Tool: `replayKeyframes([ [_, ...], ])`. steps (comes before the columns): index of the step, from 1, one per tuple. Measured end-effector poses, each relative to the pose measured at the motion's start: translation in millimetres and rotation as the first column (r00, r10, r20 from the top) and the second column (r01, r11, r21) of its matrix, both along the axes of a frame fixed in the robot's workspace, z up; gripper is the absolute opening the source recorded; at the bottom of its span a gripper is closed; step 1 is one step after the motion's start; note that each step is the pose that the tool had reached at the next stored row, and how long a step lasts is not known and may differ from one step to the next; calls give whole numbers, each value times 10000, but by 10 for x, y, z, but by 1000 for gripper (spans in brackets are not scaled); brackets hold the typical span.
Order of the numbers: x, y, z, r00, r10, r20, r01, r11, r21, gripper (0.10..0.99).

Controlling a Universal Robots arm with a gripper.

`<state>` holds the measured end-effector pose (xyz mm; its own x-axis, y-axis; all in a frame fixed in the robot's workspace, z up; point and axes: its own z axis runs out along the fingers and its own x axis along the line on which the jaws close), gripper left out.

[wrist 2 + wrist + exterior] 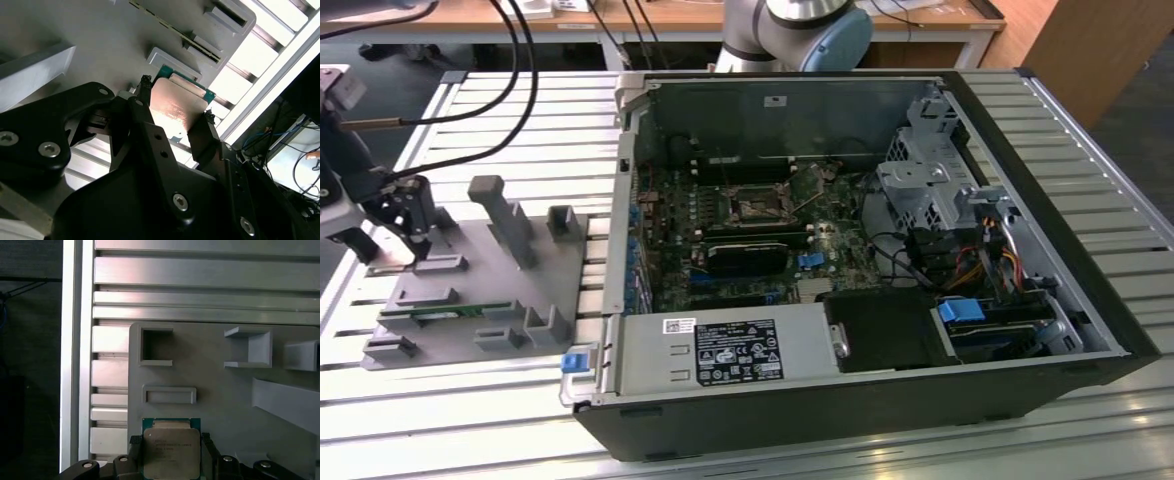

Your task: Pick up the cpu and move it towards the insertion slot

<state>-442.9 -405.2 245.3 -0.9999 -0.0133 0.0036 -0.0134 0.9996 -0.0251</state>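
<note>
The cpu [171, 450] is a flat square chip with a silvery top and a green rim, also seen in the second wrist view [177, 107]. It sits between the two black fingers of my gripper [176, 100], which press on its opposite edges just over the grey holder plate [220, 390]. In the exterior view my gripper [411, 245] stands over that plate's far corner, at the exterior view's left. The insertion slot [757, 208] is a square dark socket in a metal frame on the green board inside the open computer case, well to the exterior view's right of my gripper.
The grey holder plate [467, 290] carries raised posts and brackets, with a green memory stick [434, 315] in one holder. The black computer case [854, 400] has tall walls, a power supply [720, 350], drive cages and cables. Black cables hang above my gripper. Slatted aluminium table all around.
</note>
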Motion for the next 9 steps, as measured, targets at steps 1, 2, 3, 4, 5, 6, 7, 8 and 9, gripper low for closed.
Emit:
replayKeyframes([
  [1,0,0,6,10000,0,-1,0,10000,-6,545],
  [2,0,0,11,10000,0,0,0,10000,-11,545],
  [3,0,0,15,10000,0,0,0,10000,-17,545],
  [4,0,0,20,10000,0,0,0,10000,-22,545],
  [5,0,0,26,10000,0,-1,0,10000,-28,545],
  [6,0,0,32,10000,-1,0,1,10000,-34,545],
  [7,0,0,38,10000,0,-1,0,10000,-39,545],
  [8,0,0,43,10000,0,0,0,10000,-43,545],
  [9,0,0,48,10000,0,0,0,10000,-48,545],
])
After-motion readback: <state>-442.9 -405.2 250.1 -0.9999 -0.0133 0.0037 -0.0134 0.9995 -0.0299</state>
